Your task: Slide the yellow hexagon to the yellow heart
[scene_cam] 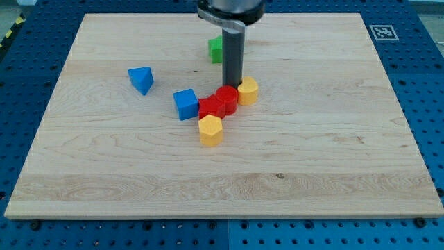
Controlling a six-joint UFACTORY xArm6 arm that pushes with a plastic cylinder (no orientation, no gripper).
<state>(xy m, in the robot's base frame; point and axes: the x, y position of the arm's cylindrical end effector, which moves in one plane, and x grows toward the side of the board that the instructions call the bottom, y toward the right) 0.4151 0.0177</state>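
Two red blocks point(218, 103) stand touching, directly between the yellow hexagon point(210, 129) and the yellow heart point(248, 91), barring the straight line; blue cube point(185, 104) closes the view's left flank; my tip point(232, 85) sits behind them; desk point(312, 153) open toward the view's right and bottom.

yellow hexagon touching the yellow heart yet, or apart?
Apart. Yellow hexagon sits below the red blocks; yellow heart lies right of them, beside my tip.

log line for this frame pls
tip: my tip at red blocks' top edge, left of upper yellow block | lower yellow block below reds | yellows apart | status: unfinished
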